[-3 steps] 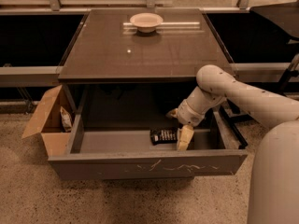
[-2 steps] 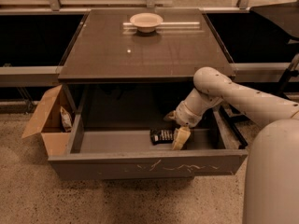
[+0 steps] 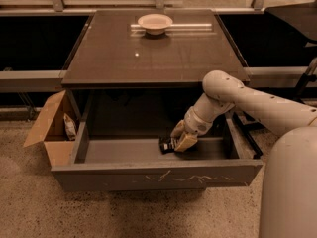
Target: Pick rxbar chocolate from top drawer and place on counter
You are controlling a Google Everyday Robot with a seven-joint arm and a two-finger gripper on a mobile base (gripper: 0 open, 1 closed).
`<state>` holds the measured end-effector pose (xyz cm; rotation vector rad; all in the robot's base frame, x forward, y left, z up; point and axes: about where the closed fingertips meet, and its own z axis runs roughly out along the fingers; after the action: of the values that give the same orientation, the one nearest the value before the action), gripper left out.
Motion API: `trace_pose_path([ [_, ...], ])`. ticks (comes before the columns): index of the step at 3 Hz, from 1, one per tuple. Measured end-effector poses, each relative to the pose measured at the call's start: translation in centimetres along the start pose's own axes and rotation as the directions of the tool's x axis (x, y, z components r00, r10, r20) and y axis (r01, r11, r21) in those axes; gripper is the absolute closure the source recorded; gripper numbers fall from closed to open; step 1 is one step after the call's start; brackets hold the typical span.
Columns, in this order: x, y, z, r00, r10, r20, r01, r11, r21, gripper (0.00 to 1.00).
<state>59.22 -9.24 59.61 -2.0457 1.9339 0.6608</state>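
Camera view
Tool [image 3: 181,137]: low inside the top drawer [image 3: 158,175], right of middle, down at the floor.
Tool state: partly open, closing.
Rxbar chocolate [image 3: 167,145]: flat on the drawer floor, at the tool's tip, contact unclear.
Relation: wrapper juts from the tool toward the cardboard box [image 3: 49,128] side, long axis roughly along the drawer front.
Judgement: firm pinch needed first, then a lift clear of the front panel onto the surface [image 3: 148,58] above, short of the bowl [image 3: 155,22].
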Motion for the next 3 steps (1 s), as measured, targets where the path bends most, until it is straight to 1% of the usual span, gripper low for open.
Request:
trace_pose_path([
  [1,-0.2,0.0,-0.3,1.0,0.0,0.0,0.0,1.0,0.0,0.9],
  [2,-0.9,0.6,-0.8,1.0,-0.03,-0.006,0.03,0.9989,0.035,1.0],
  [3,-2.5,1.9,-3.1,0.995,-0.096,-0.017,0.097,0.99,0.102,1.0],
])
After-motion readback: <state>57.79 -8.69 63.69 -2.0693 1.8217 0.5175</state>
